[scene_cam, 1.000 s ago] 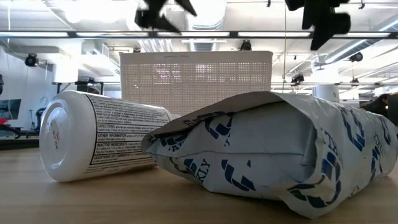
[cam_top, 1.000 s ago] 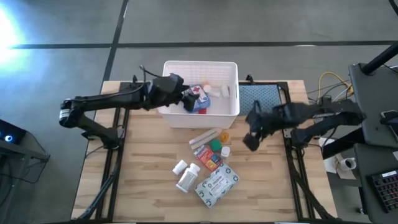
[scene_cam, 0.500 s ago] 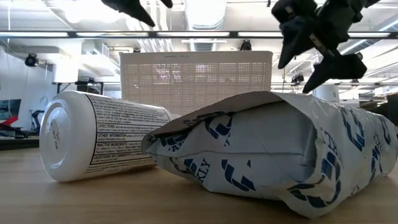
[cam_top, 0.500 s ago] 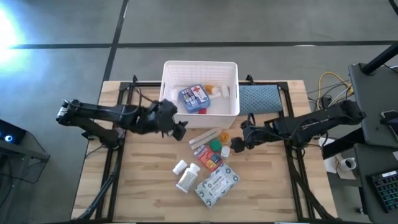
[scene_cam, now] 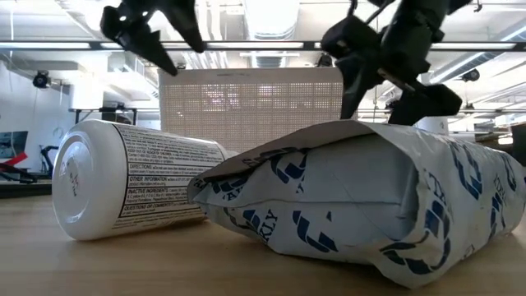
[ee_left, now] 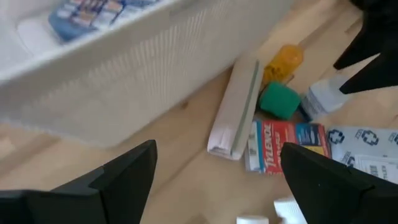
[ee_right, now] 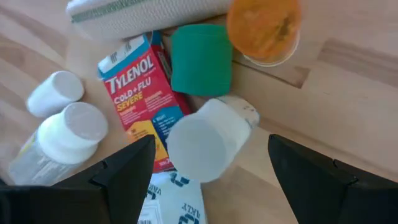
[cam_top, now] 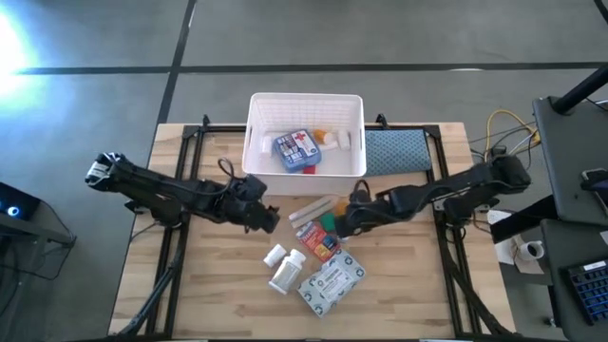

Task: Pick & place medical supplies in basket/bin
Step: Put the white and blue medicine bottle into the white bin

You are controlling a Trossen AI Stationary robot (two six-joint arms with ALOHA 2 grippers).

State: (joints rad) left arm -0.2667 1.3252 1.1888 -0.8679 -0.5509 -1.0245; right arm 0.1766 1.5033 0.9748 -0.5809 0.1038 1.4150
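Observation:
The white latticed basket [cam_top: 306,171] stands at the table's far middle, with a blue-white box [cam_top: 294,148] and small items inside. Near it lies a pile: a beige packet [ee_left: 233,112], a green roll [ee_right: 201,59], an orange bit [ee_right: 264,28], a red-orange box [ee_right: 140,93], white bottles [cam_top: 282,266] and a grey-white packet [cam_top: 332,282]. My right gripper [ee_right: 211,142] is open, low over the pile, its fingers either side of a small white bottle [ee_right: 205,134] without touching it. My left gripper [cam_top: 273,218] is open, left of the pile.
A blue-teal textured pad [cam_top: 394,152] lies right of the basket. In the low view a big white bottle [scene_cam: 131,189] lies on its side beside the grey-white packet [scene_cam: 362,205]. The two grippers face each other across the pile. Bare wood shows at the table's near left and near right.
My left gripper has drawn back from over the basket toward the near edge; the blue-white box lies in the basket. My right gripper has moved left and down, from the table's right part to the small white bottle.

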